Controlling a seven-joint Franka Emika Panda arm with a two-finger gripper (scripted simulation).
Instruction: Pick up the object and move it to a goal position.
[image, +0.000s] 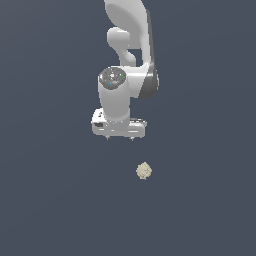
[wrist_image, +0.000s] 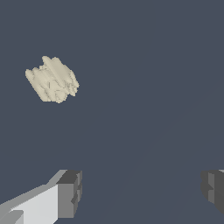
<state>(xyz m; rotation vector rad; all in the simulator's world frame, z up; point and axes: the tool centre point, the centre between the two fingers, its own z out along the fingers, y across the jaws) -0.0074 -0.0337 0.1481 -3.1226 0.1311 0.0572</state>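
The object is a small lumpy beige-cream lump lying on the dark grey floor, below and a little toward the exterior view's right of my gripper. It also shows in the wrist view, well apart from the fingers. My gripper hangs from the white arm, pointing down, with only its two small fingertips showing under the hand. In the wrist view the gripper is open wide and empty, with one dark finger pad on one side and the other pad on the other side.
The white arm rises to the upper edge of the exterior view. A plain dark grey floor lies all around.
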